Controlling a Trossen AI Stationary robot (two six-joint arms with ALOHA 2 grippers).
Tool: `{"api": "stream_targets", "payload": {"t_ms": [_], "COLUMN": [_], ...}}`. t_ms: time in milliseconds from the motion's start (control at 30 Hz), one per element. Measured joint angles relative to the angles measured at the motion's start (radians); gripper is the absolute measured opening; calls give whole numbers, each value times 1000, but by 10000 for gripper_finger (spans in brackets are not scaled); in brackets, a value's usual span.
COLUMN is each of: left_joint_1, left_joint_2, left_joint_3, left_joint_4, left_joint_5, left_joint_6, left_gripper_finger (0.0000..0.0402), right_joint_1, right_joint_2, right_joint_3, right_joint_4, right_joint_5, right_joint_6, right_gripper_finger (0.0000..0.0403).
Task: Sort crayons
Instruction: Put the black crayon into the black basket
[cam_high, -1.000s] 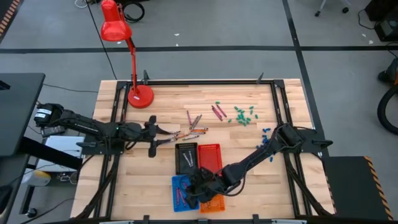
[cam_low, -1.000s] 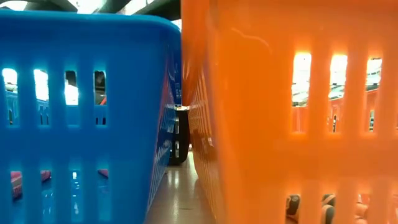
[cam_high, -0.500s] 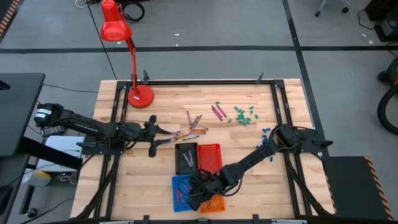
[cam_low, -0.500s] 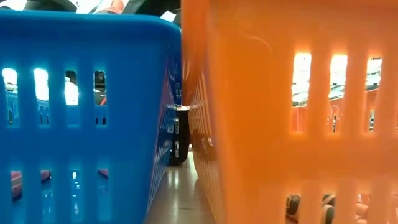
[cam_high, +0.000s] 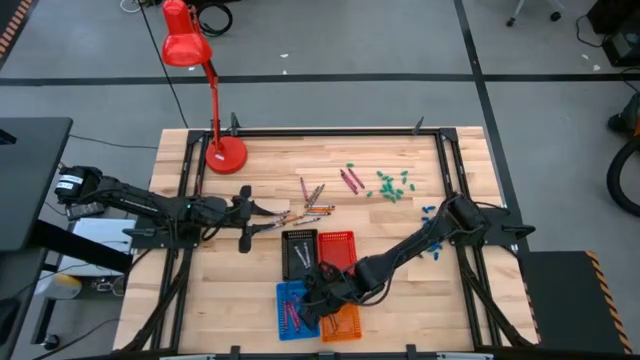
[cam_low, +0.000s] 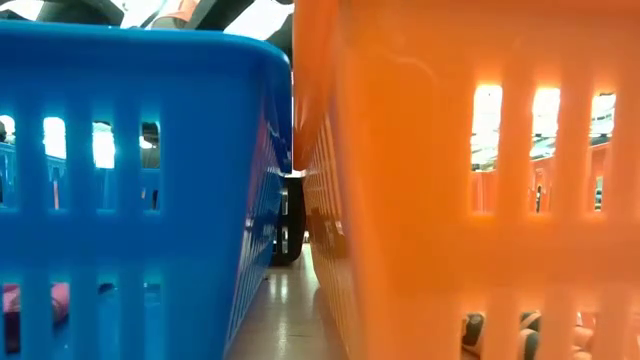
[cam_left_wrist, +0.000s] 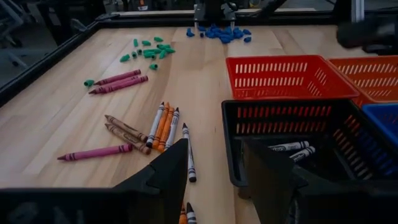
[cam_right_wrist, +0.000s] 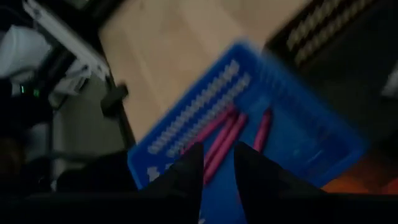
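Note:
Loose crayons (cam_high: 310, 212) lie flat on the wood at mid-table, and two maroon ones (cam_high: 351, 179) lie farther back. My left gripper (cam_left_wrist: 214, 180) stands open just short of the loose crayons (cam_left_wrist: 163, 124), holding nothing. My right gripper (cam_right_wrist: 217, 155) hovers open over the blue basket (cam_high: 292, 310) near the front edge. Nothing is between its fingers. Maroon crayons (cam_right_wrist: 217, 134) lie on that basket's floor. The black basket (cam_left_wrist: 292, 134) holds pale crayons (cam_left_wrist: 289, 148).
A red basket (cam_high: 338, 250) stands beside the black one and an orange basket (cam_high: 342, 322) beside the blue one. Green pieces (cam_high: 392, 185) and blue pieces (cam_high: 428, 212) lie at the far right. A red desk lamp (cam_high: 210, 100) stands at the far left. Bare wood lies front left.
The blue basket has shifted a little on the table. My right arm stays over it, drawn slightly toward the far edge.

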Motion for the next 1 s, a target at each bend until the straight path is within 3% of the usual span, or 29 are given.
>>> {"api": "stream_targets", "payload": {"t_ms": [167, 333, 600, 767, 1000], "left_joint_1": [0, 20, 106, 160, 205], "left_joint_2": [0, 2, 2, 2, 6], "left_joint_3": [0, 0, 0, 0, 0], "left_joint_4": [-88, -167, -233, -260, -293], "left_joint_5": [8, 11, 8, 7, 7], "left_joint_6": [-48, -70, -44, -27, -31], "left_gripper_finger": [162, 162, 162, 162, 162], "right_joint_1": [-23, -26, -52, -48, -57], "right_joint_2": [-56, -83, -80, -80, -78], "right_joint_3": [0, 0, 0, -33, -192], "right_joint_4": [-51, -121, -90, 137, 563], "right_joint_5": [98, 315, 468, 572, 506], "right_joint_6": [-108, -241, -469, -654, -870], "right_gripper_finger": [93, 93, 93, 93, 93]}}
